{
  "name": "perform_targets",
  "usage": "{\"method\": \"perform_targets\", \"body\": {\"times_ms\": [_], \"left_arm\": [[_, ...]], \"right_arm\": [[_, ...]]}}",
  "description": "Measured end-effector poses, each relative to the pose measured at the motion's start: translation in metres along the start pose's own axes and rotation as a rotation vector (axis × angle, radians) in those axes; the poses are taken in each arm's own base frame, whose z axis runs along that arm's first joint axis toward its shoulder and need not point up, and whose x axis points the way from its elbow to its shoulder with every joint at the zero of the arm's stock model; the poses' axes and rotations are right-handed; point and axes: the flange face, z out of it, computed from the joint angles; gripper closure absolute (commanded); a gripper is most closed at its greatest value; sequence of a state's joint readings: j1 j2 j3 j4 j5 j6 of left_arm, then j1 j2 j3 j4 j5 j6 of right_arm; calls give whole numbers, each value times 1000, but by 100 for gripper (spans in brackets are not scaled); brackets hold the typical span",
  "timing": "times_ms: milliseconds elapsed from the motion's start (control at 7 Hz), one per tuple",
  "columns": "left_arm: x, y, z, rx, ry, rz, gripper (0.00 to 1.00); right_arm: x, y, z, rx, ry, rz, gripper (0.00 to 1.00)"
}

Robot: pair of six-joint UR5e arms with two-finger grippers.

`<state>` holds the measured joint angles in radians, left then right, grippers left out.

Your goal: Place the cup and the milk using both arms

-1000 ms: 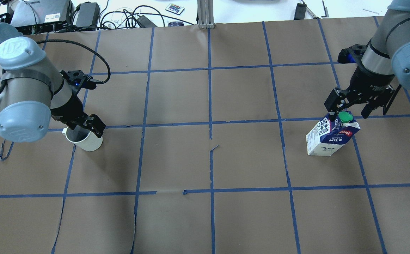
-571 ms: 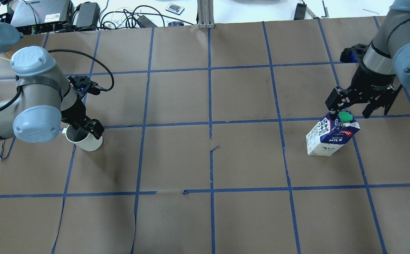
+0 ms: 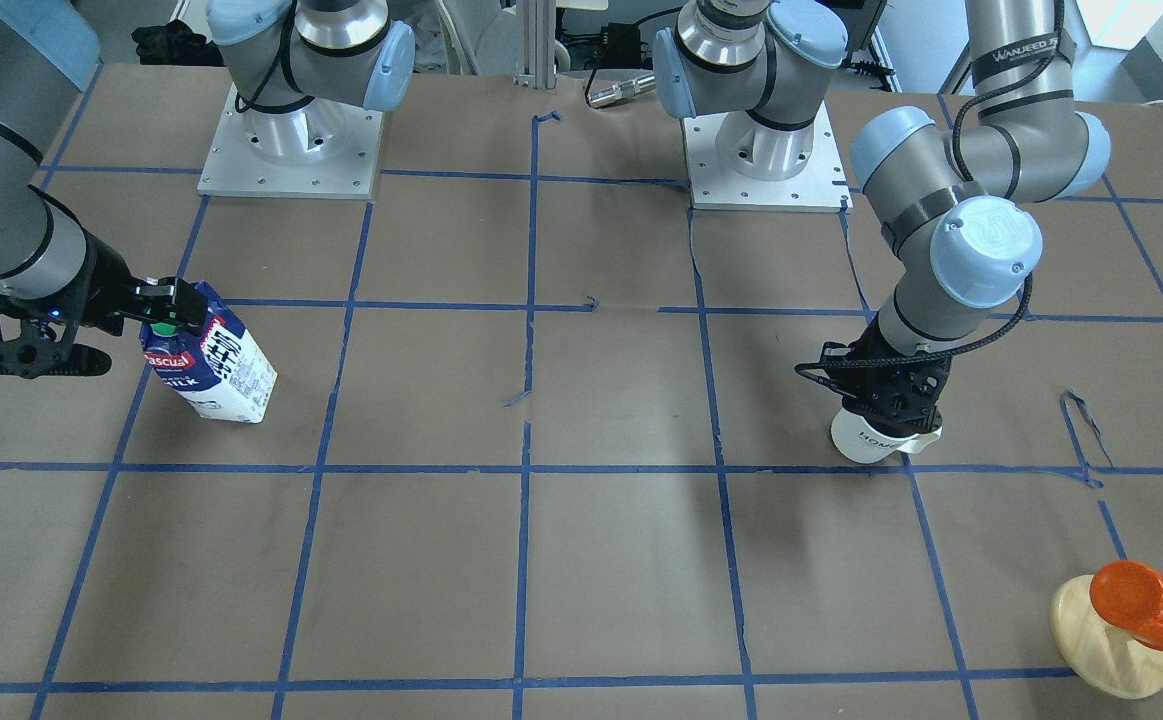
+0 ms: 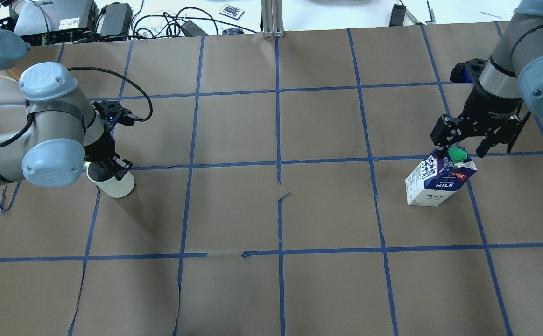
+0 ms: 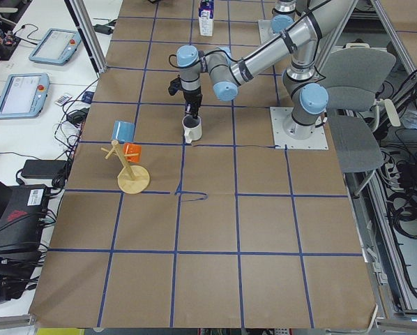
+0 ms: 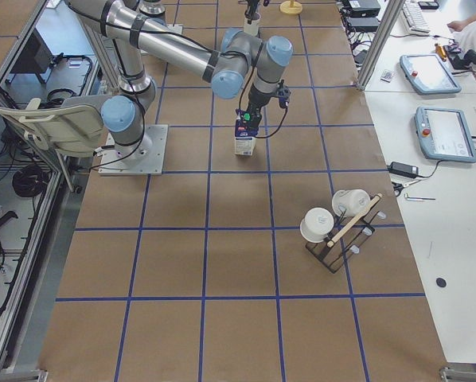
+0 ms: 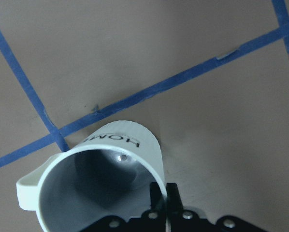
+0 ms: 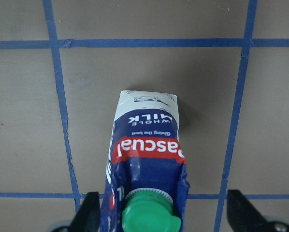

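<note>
On the left side of the brown worktop (image 4: 276, 210) a white mug (image 4: 118, 187) is seen, standing on a blue tape line. The left end effector (image 4: 115, 167) is closed on the mug's rim. In the left wrist view the thin wall of the mug is pinched between one finger inside and one finger outside. The word "HOME" can be read on the mug's far side.

On the right side a tall milk carton (image 4: 439, 183) is found, standing on the worktop just below a blue tape line. The right end effector (image 4: 460, 150) is held wide open at the carton's top. One finger is seen on each side, with gaps left, so nothing is gripped yet. The green cap (image 8: 149, 213) is seen between the fingers.

Some things could go wrong. The mug is held only by a thin bit of wall, so it could be swung or dropped if it is lifted fast. The carton is tall, so it could be knocked over if one finger bumps it first. Its top is soft, so it could be squashed or could slip out if it is squeezed badly.
</note>
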<state>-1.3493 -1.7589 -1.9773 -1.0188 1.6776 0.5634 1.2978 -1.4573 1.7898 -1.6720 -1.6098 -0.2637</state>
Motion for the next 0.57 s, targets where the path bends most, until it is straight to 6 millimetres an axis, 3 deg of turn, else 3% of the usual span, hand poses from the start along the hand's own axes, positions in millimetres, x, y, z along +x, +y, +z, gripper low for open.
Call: {"method": "perform_targets", "body": {"times_ms": [143,286,429,571], "left_arm": [[18,-9,-13,13,-8,-45,100],[54,-20,-29,25,-15,-74,100],[105,-35,-43,44,-20,-120,100],[164,-45,-55,67,-7,-169,100]], "right_arm": [[0,0,-1,2,-3,7,35],[-1,-1,-1,5,-8,12,41],[-1,-1,-2,6,-10,20,49],[-1,-1,-2,7,-11,30,64]]}}
